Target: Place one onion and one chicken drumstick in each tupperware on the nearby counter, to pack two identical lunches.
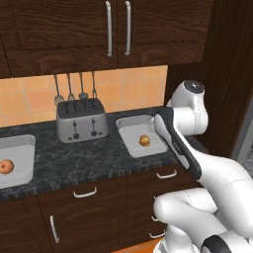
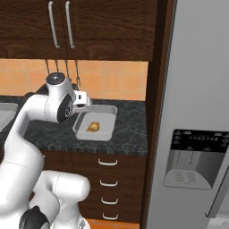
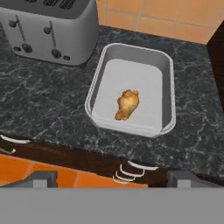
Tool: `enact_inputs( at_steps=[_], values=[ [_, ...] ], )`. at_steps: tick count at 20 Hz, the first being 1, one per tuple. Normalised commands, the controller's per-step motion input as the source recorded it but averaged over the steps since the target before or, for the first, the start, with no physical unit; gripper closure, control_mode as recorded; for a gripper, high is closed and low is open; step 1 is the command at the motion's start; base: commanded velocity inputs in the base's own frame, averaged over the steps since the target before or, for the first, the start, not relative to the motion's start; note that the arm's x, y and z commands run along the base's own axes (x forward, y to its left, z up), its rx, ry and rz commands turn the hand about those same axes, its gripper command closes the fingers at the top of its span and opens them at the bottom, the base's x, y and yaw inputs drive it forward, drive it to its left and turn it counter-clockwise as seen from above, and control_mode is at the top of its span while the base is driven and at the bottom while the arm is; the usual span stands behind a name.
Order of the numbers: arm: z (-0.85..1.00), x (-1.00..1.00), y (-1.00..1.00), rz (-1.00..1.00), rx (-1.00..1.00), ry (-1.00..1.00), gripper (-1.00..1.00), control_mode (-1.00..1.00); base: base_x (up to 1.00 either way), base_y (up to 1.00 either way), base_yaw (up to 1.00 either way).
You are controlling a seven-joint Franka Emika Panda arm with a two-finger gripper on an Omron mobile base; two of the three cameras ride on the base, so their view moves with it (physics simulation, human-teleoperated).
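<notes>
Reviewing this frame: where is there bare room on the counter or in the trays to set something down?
Most of the right tupperware floor around the chicken drumstick is bare. The left tupperware has bare floor beside its onion. The counter is bare between the trays, in front of the toaster. Behind, toaster and wall crowd it.

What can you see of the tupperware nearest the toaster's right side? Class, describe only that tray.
The tupperware is a shallow, pale grey rectangular tray with rounded corners, a flat rim and sloping walls, plastic-looking. It sits flat on the dark marbled counter, just right of the silver toaster without touching it, near the counter's front edge. One golden-brown chicken drumstick lies on its floor, about the middle. No onion is in it, and nothing covers it.
</notes>
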Motion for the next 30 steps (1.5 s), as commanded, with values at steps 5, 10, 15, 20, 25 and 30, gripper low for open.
enact_inputs(
  at_steps=[5,10,15,20,25,30],
  values=[
    [0.24,-1.0,0.0,0.06,-0.05,0.03,-1.0,-1.0,0.0,0.0,0.0],
    [0.01,-1.0,0.0,-0.21,0.23,0.15,-1.0,-1.0,0.0,0.0,0.0],
    [0.46,-0.88,0.0,-0.28,0.25,0.16,-1.0,-1.0,0.0,0.0,0.0],
    [1.0,-0.55,0.0,-0.03,0.01,0.1,-1.0,-1.0,0.0,0.0,0.0],
    [0.66,-0.77,0.03,0.07,-0.25,0.18,-1.0,-1.0,0.0,0.0,0.0],
    [0.02,-0.77,-0.02,0.08,-0.43,0.0,-1.0,-1.0,0.0,0.0,0.0]
  ],
)
